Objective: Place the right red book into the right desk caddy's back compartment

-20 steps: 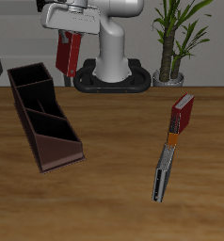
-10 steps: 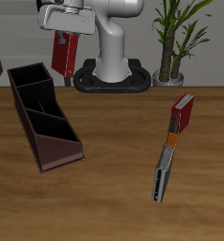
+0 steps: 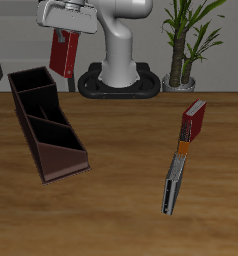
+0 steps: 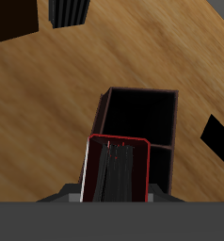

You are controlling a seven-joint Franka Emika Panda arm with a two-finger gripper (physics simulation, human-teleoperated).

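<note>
My gripper point(image 3: 62, 32) is shut on the right red book point(image 3: 61, 54), a slim dark red hardback that hangs upright below the fingers, high above the table's back edge. The right desk caddy point(image 3: 47, 122), dark maroon-brown with a black inside and two dividers, lies on the table below and somewhat nearer the front. Its back compartment point(image 3: 33, 82) is the squarish section at the tall end. The wrist view looks down the book's top edge point(image 4: 117, 169) to the caddy's open back compartment point(image 4: 140, 115) just beyond it. The fingertips show on either side of the book.
A shorter bright red book point(image 3: 194, 122) with an orange end and a grey-black book point(image 3: 172, 186) lie end to end on the table's far side from the caddy. The robot base point(image 3: 119, 78) and a potted plant point(image 3: 181, 60) stand at the back.
The gripper with the red book has moved up and sideways along the back, away from the robot base, now standing higher above the caddy's tall end. Nothing else moved.
</note>
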